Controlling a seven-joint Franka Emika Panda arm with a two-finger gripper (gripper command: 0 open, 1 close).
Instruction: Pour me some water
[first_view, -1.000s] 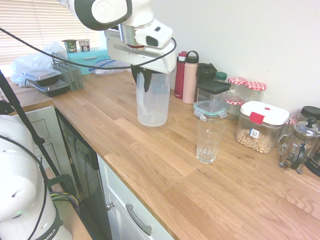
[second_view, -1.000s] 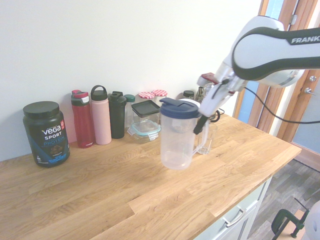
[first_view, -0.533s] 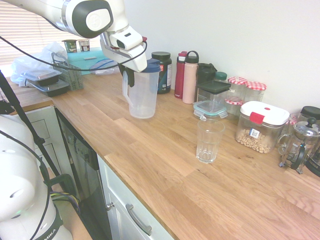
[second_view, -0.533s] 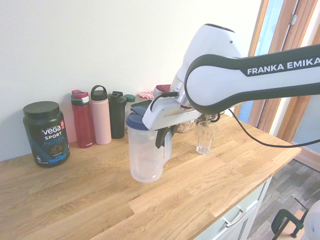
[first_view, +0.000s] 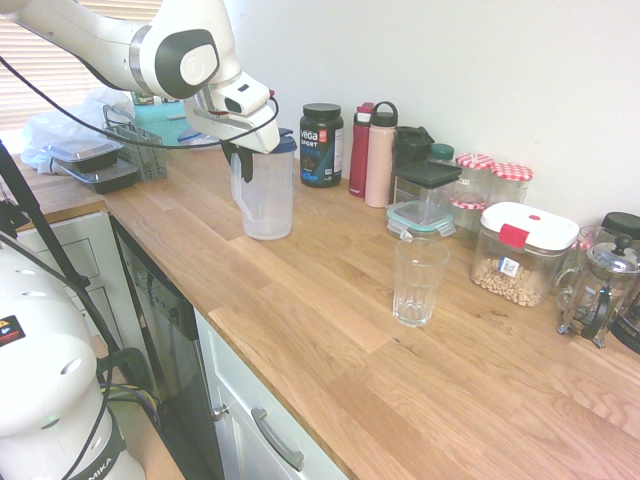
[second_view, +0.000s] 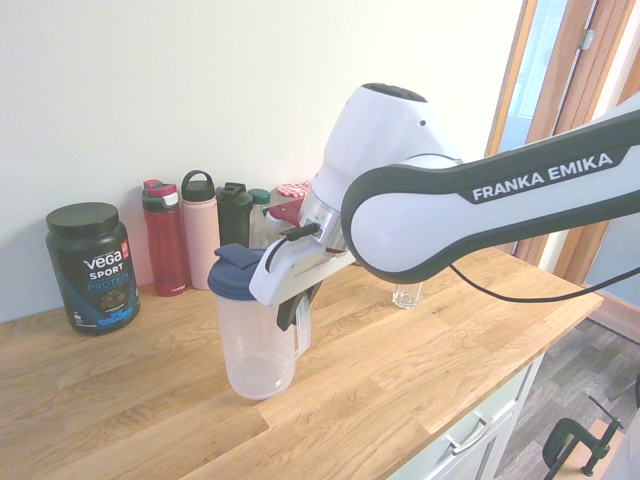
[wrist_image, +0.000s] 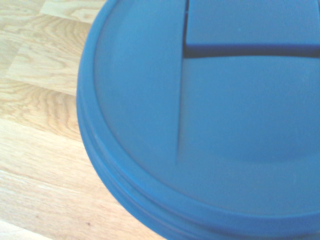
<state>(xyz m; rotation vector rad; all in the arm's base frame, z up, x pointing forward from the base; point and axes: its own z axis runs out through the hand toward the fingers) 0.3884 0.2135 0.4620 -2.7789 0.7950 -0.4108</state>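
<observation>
A clear drinking glass (first_view: 419, 281) is standing upright on the bare wooden table (first_view: 330, 330), nearest the front edge in the first exterior view. Farther back and well apart from it, the hand (first_view: 243, 158) is gripping the handle of a clear plastic pitcher (first_view: 265, 190), its fingers clamped tight together on it. The pitcher is sitting upright on or just above the wood, wearing a blue lid (wrist_image: 210, 125). Just behind it, a black protein tub (first_view: 321, 144) is standing against the wall, beside a red bottle (first_view: 360, 150) and a pink bottle (first_view: 380, 154).
</observation>
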